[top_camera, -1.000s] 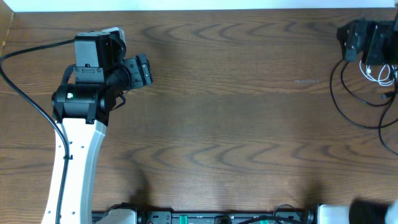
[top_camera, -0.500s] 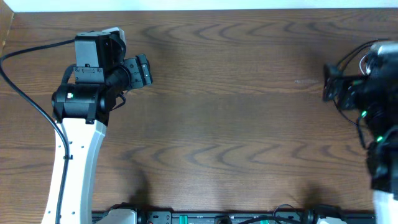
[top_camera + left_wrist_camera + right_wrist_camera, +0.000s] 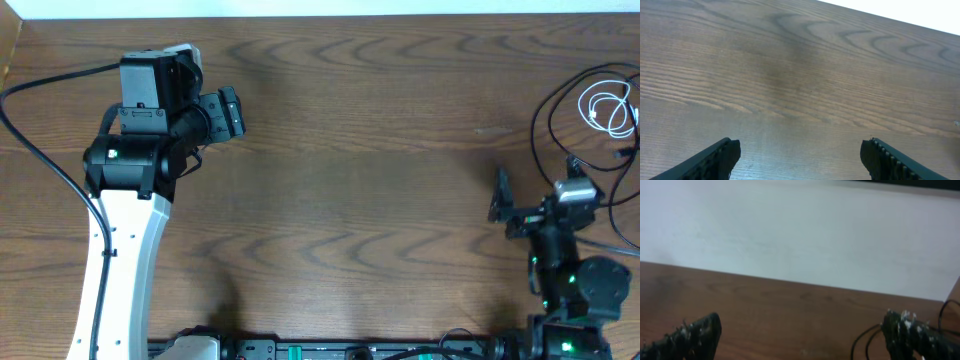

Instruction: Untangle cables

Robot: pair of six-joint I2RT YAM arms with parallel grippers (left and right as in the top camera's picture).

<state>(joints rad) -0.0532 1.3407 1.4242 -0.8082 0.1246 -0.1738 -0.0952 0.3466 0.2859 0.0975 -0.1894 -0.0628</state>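
The white cable (image 3: 606,106) lies coiled at the far right of the table, with the long black cable (image 3: 545,128) looping around and below it. A stretch of the black cable (image 3: 864,337) shows beside the right finger in the right wrist view. My right gripper (image 3: 498,207) is open and empty, low on the right side, in front of and to the left of the cables; in its wrist view (image 3: 802,340) nothing lies between the fingers. My left gripper (image 3: 235,113) is open and empty at the far left; its wrist view (image 3: 800,159) shows only bare wood.
The brown wooden table (image 3: 380,170) runs to a white back edge (image 3: 320,8). A thick black robot wire (image 3: 40,150) runs along the left arm. A pale wall (image 3: 800,230) stands beyond the table's edge in the right wrist view.
My right arm has pulled back from over the cables at the top right to the lower right. The cables now lie uncovered on the table. The left arm has not moved.
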